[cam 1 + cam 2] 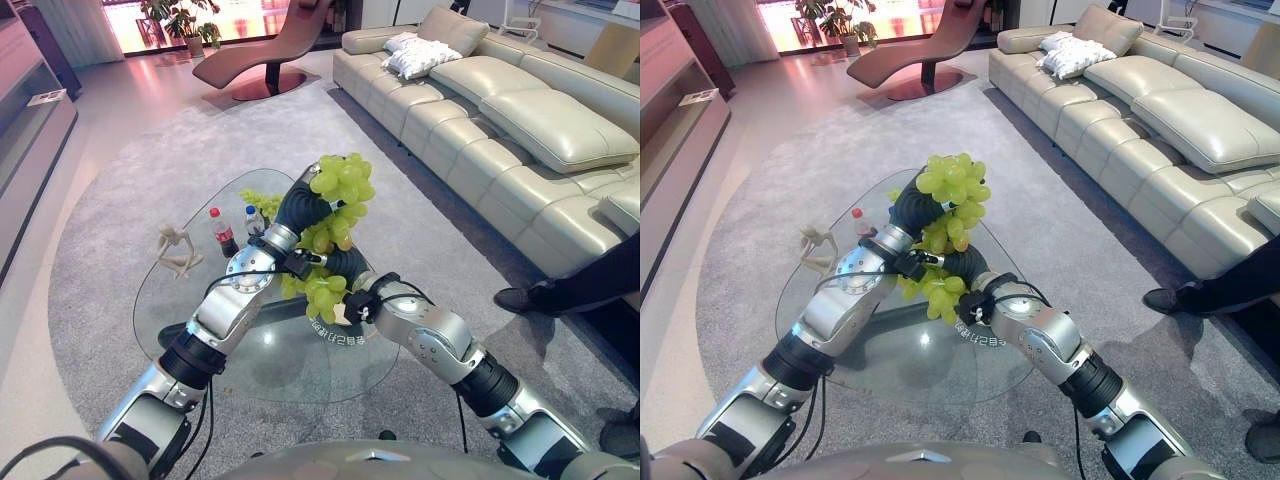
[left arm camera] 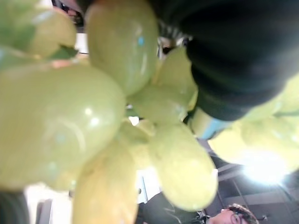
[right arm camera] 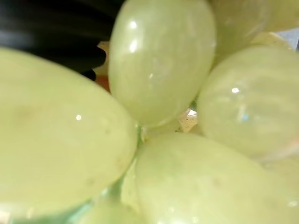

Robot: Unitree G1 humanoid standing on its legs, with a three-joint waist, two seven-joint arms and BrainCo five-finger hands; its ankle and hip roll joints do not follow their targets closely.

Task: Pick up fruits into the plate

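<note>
Above the glass table (image 1: 200,330) | green grapes (image 1: 340,180) bunched between both raised wrists, long axis upright | left hand (image 1: 300,208), right hand (image 1: 345,265): fingers buried, grip unreadable | plate unseen

Glass table (image 1: 290,365) on a grey rug (image 1: 130,180)

We see a figurine (image 1: 178,250) near its left edge, two small bottles just beside it, red-capped (image 1: 221,232) and blue-capped (image 1: 254,220), and green grapes (image 1: 262,203) lying at the far side.
</note>
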